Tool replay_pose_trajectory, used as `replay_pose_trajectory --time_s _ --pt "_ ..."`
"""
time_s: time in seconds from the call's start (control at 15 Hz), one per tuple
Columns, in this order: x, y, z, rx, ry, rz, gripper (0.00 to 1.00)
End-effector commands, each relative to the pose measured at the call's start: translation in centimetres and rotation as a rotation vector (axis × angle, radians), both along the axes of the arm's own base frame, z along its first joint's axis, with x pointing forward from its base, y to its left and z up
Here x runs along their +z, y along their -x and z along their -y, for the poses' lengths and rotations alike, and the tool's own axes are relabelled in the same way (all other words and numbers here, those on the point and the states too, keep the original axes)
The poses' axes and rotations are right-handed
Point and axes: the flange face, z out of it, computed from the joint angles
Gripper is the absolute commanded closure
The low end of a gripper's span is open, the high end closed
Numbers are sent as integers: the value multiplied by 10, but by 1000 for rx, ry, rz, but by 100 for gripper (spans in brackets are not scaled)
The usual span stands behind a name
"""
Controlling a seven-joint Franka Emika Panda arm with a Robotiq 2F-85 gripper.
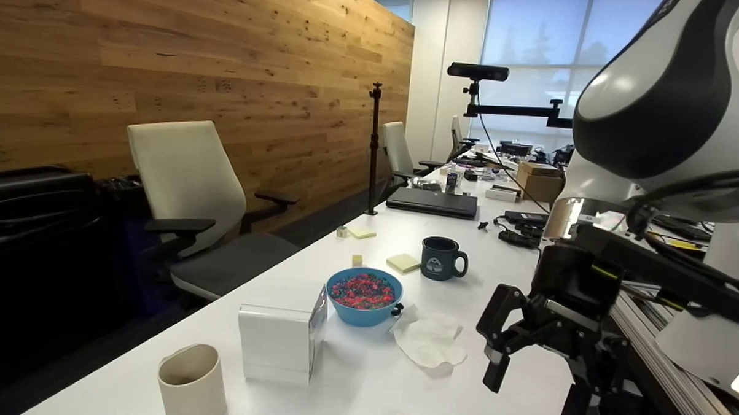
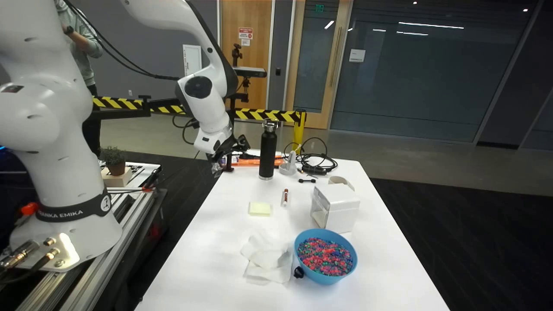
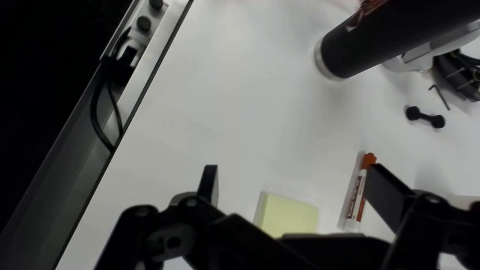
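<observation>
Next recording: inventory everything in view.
bowl: one, blue, on table
napkin: one, white, beside bowl
holder: one, white, near bowl
cup: one, beige, near holder
sticky pads: three, yellow, on table
mug: one, dark, near bowl
marker: one, red-white, near bottle
bottle: one, black, on table
laptop: one, black, on table
chairs: three, pale, along table
plant: one, green, near arm
person: one, grey top, behind arm
clutter: uncounted, mixed, on table
tool: one, black, open, near table
arm: one, white, beside table
</observation>
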Motion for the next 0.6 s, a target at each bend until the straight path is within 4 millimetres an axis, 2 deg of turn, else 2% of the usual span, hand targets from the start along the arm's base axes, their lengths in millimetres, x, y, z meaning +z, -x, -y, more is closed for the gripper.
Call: replay_pose_trajectory --time_s 0.0,0.33,0.53 --pt "6 -3 -4 -14 -20 9 0" --pt "11 -7 -6 -34 -41 26 0" --pt "29 -34 -11 -88 -76 107 0"
